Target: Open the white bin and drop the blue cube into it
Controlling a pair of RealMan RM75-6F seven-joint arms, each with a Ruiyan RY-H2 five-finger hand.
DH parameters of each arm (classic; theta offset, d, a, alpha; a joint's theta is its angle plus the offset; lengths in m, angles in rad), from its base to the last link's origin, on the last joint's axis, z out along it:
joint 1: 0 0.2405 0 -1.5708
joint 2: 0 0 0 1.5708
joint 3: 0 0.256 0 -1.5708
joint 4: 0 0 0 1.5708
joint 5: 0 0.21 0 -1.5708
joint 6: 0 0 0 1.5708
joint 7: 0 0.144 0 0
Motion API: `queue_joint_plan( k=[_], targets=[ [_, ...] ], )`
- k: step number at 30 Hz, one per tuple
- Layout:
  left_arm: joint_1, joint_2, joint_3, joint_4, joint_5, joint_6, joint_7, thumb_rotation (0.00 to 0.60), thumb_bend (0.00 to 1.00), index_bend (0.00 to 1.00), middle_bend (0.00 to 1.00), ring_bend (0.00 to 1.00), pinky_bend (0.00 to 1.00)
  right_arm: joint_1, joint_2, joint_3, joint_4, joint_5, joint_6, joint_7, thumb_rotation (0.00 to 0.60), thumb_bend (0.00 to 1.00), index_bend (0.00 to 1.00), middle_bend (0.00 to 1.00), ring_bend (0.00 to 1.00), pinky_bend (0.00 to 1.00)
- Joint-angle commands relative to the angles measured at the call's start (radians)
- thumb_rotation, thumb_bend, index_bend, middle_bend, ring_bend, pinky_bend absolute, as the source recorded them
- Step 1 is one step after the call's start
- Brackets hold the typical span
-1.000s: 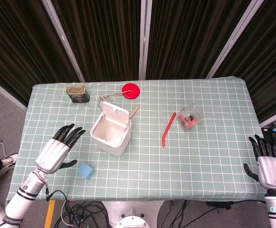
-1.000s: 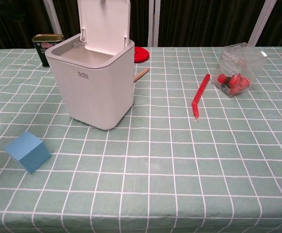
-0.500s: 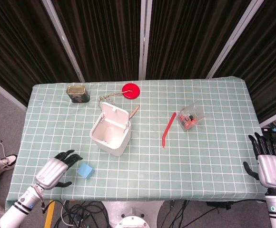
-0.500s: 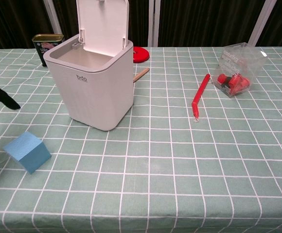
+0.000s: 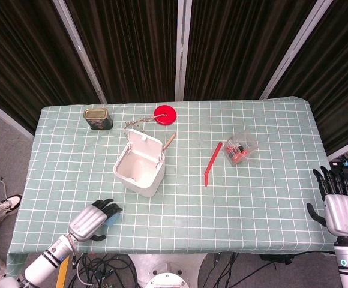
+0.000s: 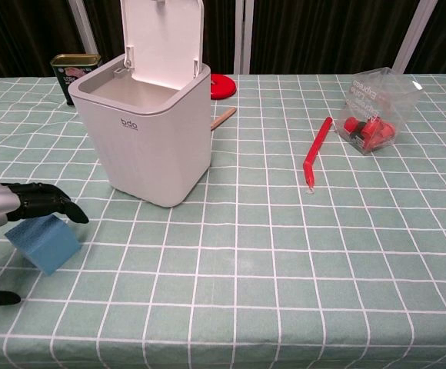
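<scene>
The white bin (image 5: 139,170) (image 6: 148,134) stands mid-table with its lid (image 6: 162,37) flipped up and its inside bare. The blue cube (image 6: 44,243) (image 5: 110,218) lies on the cloth near the front left edge. My left hand (image 5: 91,220) (image 6: 11,209) hovers over the cube, its fingers stretched across the cube's top and its thumb low at the near side; it is spread and grips nothing. My right hand (image 5: 339,207) hangs open off the table's right front corner, holding nothing.
A green tin (image 5: 98,117) and a red disc (image 5: 165,114) on a chain sit at the back. A wooden stick (image 5: 169,141) lies beside the bin. A red tool (image 5: 212,162) and a clear box (image 5: 240,148) of red parts lie to the right.
My left hand has swung from left of the bin toward the front edge and then right, ending over the blue cube. Bin, cube and right hand have stayed put.
</scene>
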Motion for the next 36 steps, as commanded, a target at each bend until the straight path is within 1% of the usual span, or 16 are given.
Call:
queue_joint_plan(
  k=[1,6,11,15,19,21,24,27,31,34,36],
  targets=[
    [0.0,-0.008,-0.003,0.013,-0.003,0.007,0.0,0.6,0.14,0.22,0.24,0.14,0.32,0.0,0.0,0.0,0.001,0.003,-0.002,0.0,0.6,0.22,0.0,0.0,0.0,0.0],
    [-0.003,-0.012,-0.007,0.03,-0.009,0.013,-0.001,0.6,0.18,0.25,0.28,0.2,0.4,0.001,-0.001,-0.003,0.001,0.008,-0.011,-0.002,0.6,0.22,0.0,0.0,0.0,0.0],
    [-0.004,-0.013,-0.014,0.038,-0.021,0.019,-0.001,0.6,0.25,0.33,0.34,0.26,0.49,0.003,-0.001,-0.004,-0.001,0.012,-0.017,-0.008,0.6,0.22,0.0,0.0,0.0,0.0],
    [-0.003,-0.023,-0.011,0.046,-0.012,0.033,-0.006,0.6,0.29,0.4,0.41,0.34,0.56,0.004,0.002,-0.004,-0.006,0.015,-0.02,-0.011,0.6,0.22,0.0,0.0,0.0,0.0],
    [0.004,-0.037,-0.015,0.06,-0.004,0.063,-0.002,0.6,0.31,0.49,0.49,0.41,0.62,0.003,0.003,-0.005,-0.007,0.014,-0.019,-0.01,0.6,0.22,0.0,0.0,0.0,0.0],
    [0.007,-0.029,-0.019,0.048,-0.005,0.076,0.003,0.6,0.32,0.5,0.5,0.42,0.63,0.002,0.004,-0.005,-0.007,0.016,-0.019,-0.01,0.6,0.22,0.0,0.0,0.0,0.0],
    [0.02,0.018,-0.028,-0.01,-0.006,0.119,0.014,0.6,0.32,0.5,0.51,0.43,0.63,0.002,0.006,-0.004,-0.009,0.018,-0.018,-0.009,0.6,0.22,0.0,0.0,0.0,0.0],
    [0.044,0.095,-0.047,-0.08,-0.015,0.187,0.027,0.6,0.32,0.51,0.51,0.43,0.63,0.003,0.008,-0.003,-0.011,0.017,-0.018,-0.009,0.6,0.23,0.0,0.0,0.0,0.0],
    [0.078,0.197,-0.102,-0.155,-0.044,0.289,0.095,0.6,0.32,0.52,0.52,0.44,0.65,0.004,0.007,-0.002,-0.012,0.015,-0.017,-0.009,0.6,0.23,0.0,0.0,0.0,0.0],
    [0.079,0.25,-0.156,-0.209,-0.071,0.327,0.14,0.6,0.32,0.53,0.53,0.45,0.65,0.007,0.008,0.0,-0.018,0.015,-0.02,-0.006,0.6,0.23,0.0,0.0,0.0,0.0],
    [0.065,0.275,-0.192,-0.248,-0.077,0.339,0.136,0.6,0.32,0.53,0.53,0.45,0.66,0.008,0.009,0.0,-0.021,0.015,-0.021,-0.011,0.6,0.22,0.0,0.0,0.0,0.0]
  ],
)
